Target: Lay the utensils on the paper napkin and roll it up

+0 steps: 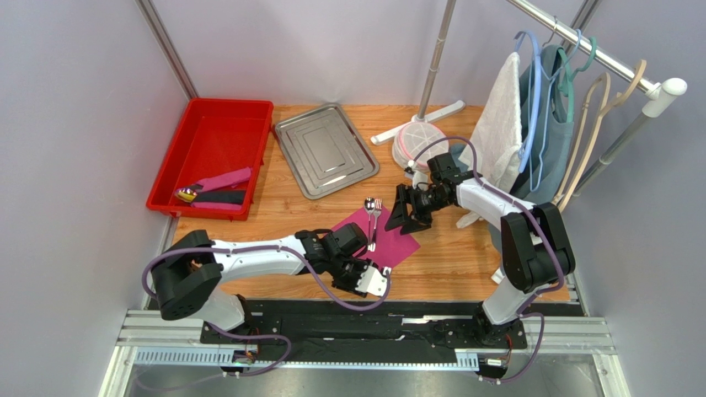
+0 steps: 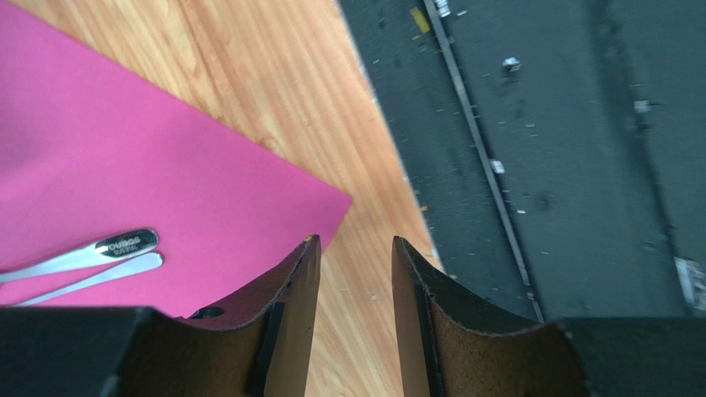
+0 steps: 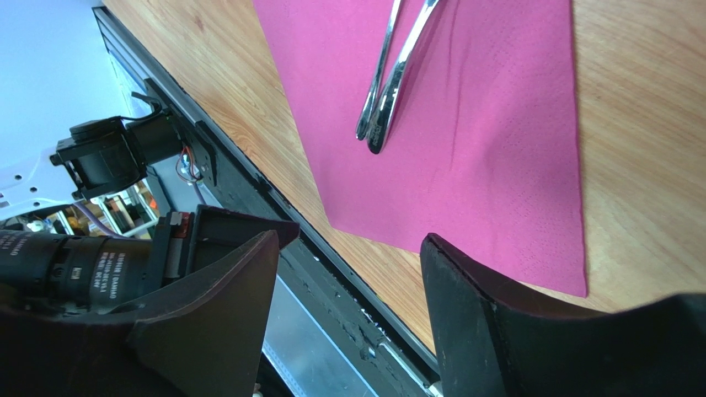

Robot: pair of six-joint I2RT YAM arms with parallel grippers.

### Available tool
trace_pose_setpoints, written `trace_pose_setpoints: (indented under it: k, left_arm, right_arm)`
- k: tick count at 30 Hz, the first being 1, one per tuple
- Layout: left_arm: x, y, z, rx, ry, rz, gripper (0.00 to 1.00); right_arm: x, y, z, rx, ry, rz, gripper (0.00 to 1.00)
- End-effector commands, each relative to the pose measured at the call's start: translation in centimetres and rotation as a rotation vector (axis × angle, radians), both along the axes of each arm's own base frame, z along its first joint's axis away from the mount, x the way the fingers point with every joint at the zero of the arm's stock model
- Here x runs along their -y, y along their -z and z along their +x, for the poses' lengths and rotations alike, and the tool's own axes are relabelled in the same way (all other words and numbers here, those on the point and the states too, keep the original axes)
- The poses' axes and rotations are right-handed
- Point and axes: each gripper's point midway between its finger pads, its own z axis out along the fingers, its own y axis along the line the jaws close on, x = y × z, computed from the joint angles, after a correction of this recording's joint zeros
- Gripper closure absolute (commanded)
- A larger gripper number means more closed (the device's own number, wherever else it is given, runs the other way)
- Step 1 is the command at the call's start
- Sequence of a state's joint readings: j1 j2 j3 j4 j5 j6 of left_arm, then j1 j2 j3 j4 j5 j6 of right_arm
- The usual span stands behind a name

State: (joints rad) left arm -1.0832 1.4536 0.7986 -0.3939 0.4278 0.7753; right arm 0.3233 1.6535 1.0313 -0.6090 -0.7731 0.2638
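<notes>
1. Two arms reach in from the near table edge. The left gripper is low at the napkin's near corner, its fingers a narrow gap apart and closing, with nothing between them.
2. Two utensils lie side by side on the pink napkin, handle ends toward the left gripper. One handle bears a stamped mark. It may read "YOUBOS", but I cannot tell for certain.
3. From above, the utensils' heads reach past the napkin's far corner onto the wood.
4. The right gripper hangs just beyond the napkin's right edge, spread wide and holding nothing. A black motor housing in its wrist view carries white lettering too small to read.
5. Farther back lies a steel tray, with a red bin to its left holding pink items.
6. At the far right, a rack holds hangers and a white towel.
</notes>
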Motion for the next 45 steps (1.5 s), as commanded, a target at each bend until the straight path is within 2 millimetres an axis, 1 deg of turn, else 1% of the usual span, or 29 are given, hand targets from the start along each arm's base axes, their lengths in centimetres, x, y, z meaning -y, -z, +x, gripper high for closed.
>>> trace_pose_setpoints:
  k: [1,2,7,8,10,13,14,16,17,19,20,21,26,28,29,30,32,33,35,36,37,38,39,40,41,42,43,44,45]
  left_arm:
    - [2.0,-0.1,2.0,0.091,-0.043,-0.029,0.55]
    - [2.1,0.5,2.0,0.090,-0.040,-0.016,0.55]
    - [2.8,1.5,1.6,0.076,-0.020,0.005,0.57]
    - [2.8,2.0,1.5,0.069,-0.019,0.019,0.58]
    - [2.9,2.2,1.5,0.065,-0.018,0.024,0.58]
    - [2.8,2.9,1.5,0.058,-0.016,0.047,0.64]
    - [2.8,3.1,1.5,0.053,-0.016,0.053,0.70]
    - [2.6,3.3,1.2,0.032,-0.017,0.064,0.78]
    - [2.6,3.2,1.1,0.027,-0.018,0.063,0.86]
    - [2.6,2.9,0.8,0.017,-0.015,0.060,0.92]
    - [2.6,2.5,0.8,0.019,-0.016,0.051,0.97]
    - [2.6,2.2,0.7,0.012,-0.014,0.045,1.00]
    - [2.9,0.2,0.5,-0.023,-0.030,0.026,1.00]
    - [3.5,-1.0,1.2,-0.055,-0.061,0.000,1.00]
    - [3.1,-1.1,2.0,-0.077,-0.089,0.011,1.00]
    - [3.7,-2.0,2.5,-0.090,-0.101,-0.010,1.00]
    - [3.5,-2.3,3.6,-0.115,-0.133,-0.009,1.00]
    - [3.8,-2.9,4.0,-0.123,-0.141,-0.026,1.00]
    - [3.8,-2.9,5.0,-0.137,-0.166,-0.026,1.00]
    - [4.1,-3.4,5.7,-0.136,-0.174,-0.041,1.00]
    - [4.2,-3.5,6.1,-0.136,-0.184,-0.043,1.00]
    - [4.1,-3.3,7.1,-0.140,-0.207,-0.040,1.00]
    - [4.5,-3.8,8.0,-0.133,-0.218,-0.055,1.00]
    - [4.5,-3.8,8.6,-0.132,-0.232,-0.055,1.00]
    - [4.3,-3.4,9.6,-0.142,-0.257,-0.046,1.00]
    - [4.6,-3.8,10.5,-0.133,-0.267,-0.057,1.00]
    - [4.6,-3.8,11.0,-0.137,-0.277,-0.058,1.00]
    - [4.4,-3.3,11.8,-0.143,-0.295,-0.049,1.00]
    - [4.7,-3.5,12.3,-0.138,-0.301,-0.057,1.00]
  right_arm:
    - [-0.1,-0.5,0.2,0.011,-0.013,0.032,0.33]
    - [-0.1,-0.5,0.3,0.009,-0.010,0.032,0.33]
    - [0.2,-0.5,0.6,0.004,0.003,0.034,0.33]
    - [0.3,-0.5,0.7,0.004,0.006,0.034,0.33]
    - [0.5,-0.4,0.8,0.000,0.014,0.035,0.33]
    - [0.6,-0.2,0.8,-0.012,0.020,0.035,0.34]
    - [0.6,-0.3,0.9,-0.010,0.023,0.036,0.34]
    - [0.7,-0.3,1.0,-0.016,0.029,0.037,0.34]
    - [0.7,-0.3,1.0,-0.015,0.031,0.037,0.34]
    - [0.7,-0.3,1.1,-0.017,0.034,0.040,0.34]
    - [0.7,-0.3,1.1,-0.019,0.033,0.039,0.35]
    - [0.7,-0.3,1.1,-0.019,0.032,0.041,0.35]
    - [0.6,-0.6,1.3,-0.012,0.037,0.046,0.35]
    - [0.7,-0.7,1.5,-0.011,0.042,0.047,0.35]
    - [0.7,-0.7,1.5,-0.008,0.044,0.046,0.35]
    - [0.8,-0.8,1.5,-0.007,0.048,0.046,0.36]
    - [0.9,-0.8,1.6,-0.007,0.054,0.049,0.36]
    - [1.0,-0.8,1.6,-0.012,0.062,0.049,0.37]
    - [1.2,-0.8,1.9,-0.014,0.081,0.055,0.39]
    - [1.3,-0.7,2.0,-0.017,0.090,0.056,0.40]
    - [1.4,-0.7,2.0,-0.027,0.104,0.060,0.41]
    - [1.4,-0.7,2.2,-0.026,0.111,0.068,0.43]
    - [1.5,-0.7,2.2,-0.031,0.116,0.073,0.48]
    - [1.4,-0.5,2.1,-0.043,0.119,0.074,0.51]
    - [1.4,-0.5,2.1,-0.046,0.121,0.078,0.53]
    - [1.4,-0.4,1.9,-0.054,0.121,0.082,0.60]
    - [1.4,-0.2,1.7,-0.066,0.123,0.083,0.62]
    - [1.3,-0.1,1.7,-0.070,0.125,0.089,0.64]
    - [1.2,-0.1,1.7,-0.074,0.126,0.094,0.67]
